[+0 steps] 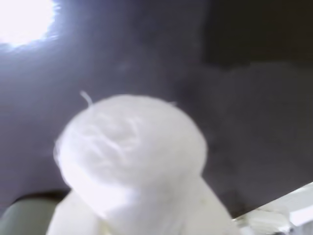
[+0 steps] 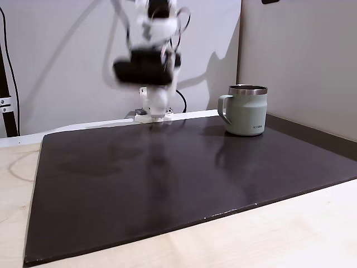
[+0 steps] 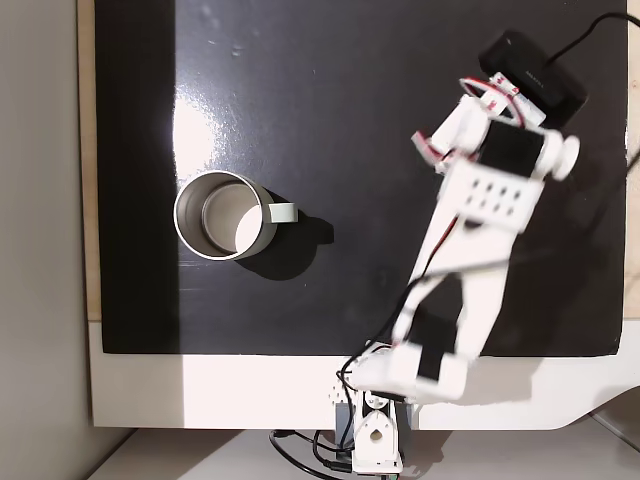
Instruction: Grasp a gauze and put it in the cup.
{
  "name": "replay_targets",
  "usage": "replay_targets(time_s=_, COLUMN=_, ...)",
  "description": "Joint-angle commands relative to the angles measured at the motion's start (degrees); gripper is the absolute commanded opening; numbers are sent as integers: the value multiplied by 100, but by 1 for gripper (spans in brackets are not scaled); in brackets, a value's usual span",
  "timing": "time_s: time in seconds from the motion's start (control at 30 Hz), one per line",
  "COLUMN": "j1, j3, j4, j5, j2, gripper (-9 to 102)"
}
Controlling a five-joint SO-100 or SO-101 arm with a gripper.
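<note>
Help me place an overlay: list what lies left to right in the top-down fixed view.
Wood strip → cup, its handle pointing right → bare mat → arm.

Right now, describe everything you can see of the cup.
The cup is a pale sage-green mug with a steel rim, a side handle and small dark lettering near its base. It stands upright on the dark mat, near the mat's far right corner in the fixed view from the front. From above its mouth is open, the inside looks like bare metal with nothing plainly in it, and the handle points toward the arm. Nothing but the mat touches it.
</note>
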Motion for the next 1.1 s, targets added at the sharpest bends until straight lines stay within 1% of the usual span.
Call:
replay_targets(time_s=0.0, j1=-510, j3=114, j4=44, j5=352, j2=1283, gripper=0)
replay_targets(time_s=0.13, j1=-1345, j3=448, j4=53, j5=914, j2=1934, gripper=0)
replay_targets(time_s=0.33, j1=-2786, j3=1116, j4=62, j5=1916, j2=2443, gripper=0)
replay_targets(time_s=0.5, j1=-3929, j3=1406, j4=79, j5=2856, j2=2391, gripper=0)
replay_targets(time_s=0.67, j1=-4834, j3=1415, j4=79, j5=3683, j2=2101, gripper=0)
replay_targets(time_s=0.83, j1=-5344, j3=1318, j4=79, j5=4166, j2=1644, gripper=0)
replay_targets(time_s=1.07, j1=-5353, j3=1257, j4=70, j5=4254, j2=1459, gripper=0)
